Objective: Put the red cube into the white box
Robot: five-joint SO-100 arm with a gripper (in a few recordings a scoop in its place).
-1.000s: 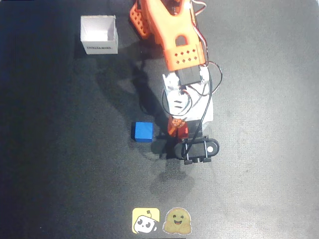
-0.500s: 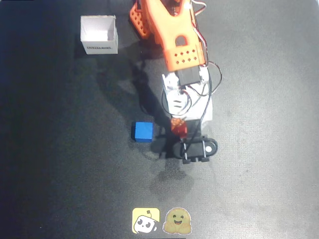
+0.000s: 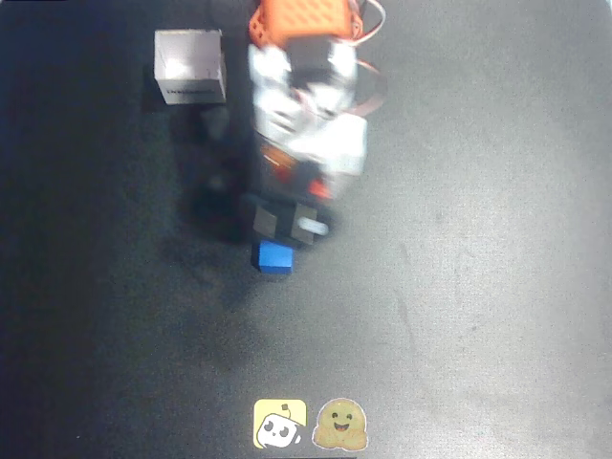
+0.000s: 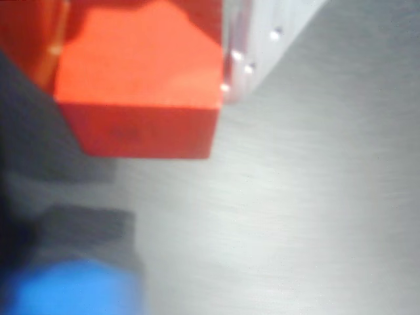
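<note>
Small matte red cube [image 4: 141, 85] clamped in the gripper [image 3: 287, 196], lifted off the table; transfer to the white cardboard box [image 3: 190, 65] near the table's far-left corner remains.

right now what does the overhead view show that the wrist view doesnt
Overhead view alone: the white box at the upper left of the dark table, the arm's orange and white body, and two cartoon stickers at the bottom edge. Wrist view alone: the red cube up close between the jaws, lifted above the surface with its shadow beneath. Both: the blue cube, resting on the table just below the gripper, and the table surface itself.
</note>
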